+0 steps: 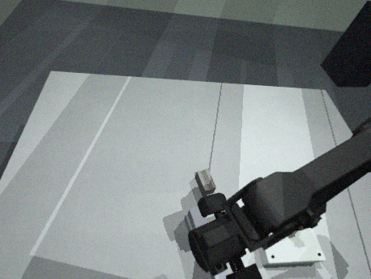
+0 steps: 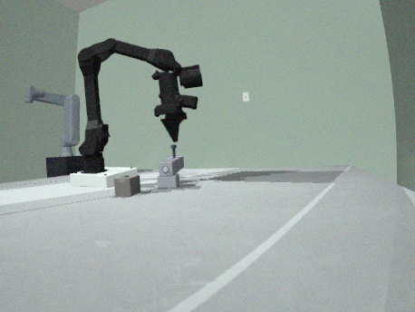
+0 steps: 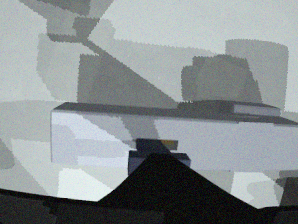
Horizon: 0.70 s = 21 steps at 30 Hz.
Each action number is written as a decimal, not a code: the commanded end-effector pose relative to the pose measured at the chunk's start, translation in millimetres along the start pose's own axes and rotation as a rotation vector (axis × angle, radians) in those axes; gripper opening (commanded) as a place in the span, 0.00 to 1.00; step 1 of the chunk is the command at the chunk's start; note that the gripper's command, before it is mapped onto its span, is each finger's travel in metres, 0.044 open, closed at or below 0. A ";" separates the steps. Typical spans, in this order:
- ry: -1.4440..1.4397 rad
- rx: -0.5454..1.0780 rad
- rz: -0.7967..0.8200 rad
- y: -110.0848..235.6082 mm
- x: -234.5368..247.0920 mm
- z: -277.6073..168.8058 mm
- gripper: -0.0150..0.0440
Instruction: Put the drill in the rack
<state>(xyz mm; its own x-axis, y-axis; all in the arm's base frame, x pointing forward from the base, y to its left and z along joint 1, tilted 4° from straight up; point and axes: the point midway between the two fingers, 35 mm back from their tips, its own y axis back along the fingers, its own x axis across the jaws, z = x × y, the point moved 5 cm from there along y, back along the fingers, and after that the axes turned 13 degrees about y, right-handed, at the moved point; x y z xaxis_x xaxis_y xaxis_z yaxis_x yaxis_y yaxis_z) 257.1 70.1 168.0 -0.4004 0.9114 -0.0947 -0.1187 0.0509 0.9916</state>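
My gripper (image 2: 173,135) (image 3: 158,163) is shut and empty. It points straight down, a short gap above the key (image 2: 173,150) (image 3: 157,144), a thin dark pin standing up from the top of a grey block (image 2: 171,171) (image 3: 93,139). A round end, which may be the drill (image 2: 165,170), shows in the block's front face. The rack (image 2: 127,185) (image 1: 205,180), a small brownish block, stands on the table just beside the grey block. In the top view my arm hides most of the grey block and the key.
The arm's white base plate (image 2: 101,177) (image 1: 300,251) lies behind the rack. A second grey arm (image 2: 68,118) on a dark box stands behind it. A dark box (image 1: 350,49) stands off the table's far corner.
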 end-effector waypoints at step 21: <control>0.433 0.037 -0.003 24.8 -46.0 13.1 1.00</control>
<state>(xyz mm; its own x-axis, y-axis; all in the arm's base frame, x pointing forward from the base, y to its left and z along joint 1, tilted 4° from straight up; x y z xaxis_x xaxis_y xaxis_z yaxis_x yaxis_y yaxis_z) 274.3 54.4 209.9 -0.6157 0.7813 -0.1020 -0.0832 0.0643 0.9945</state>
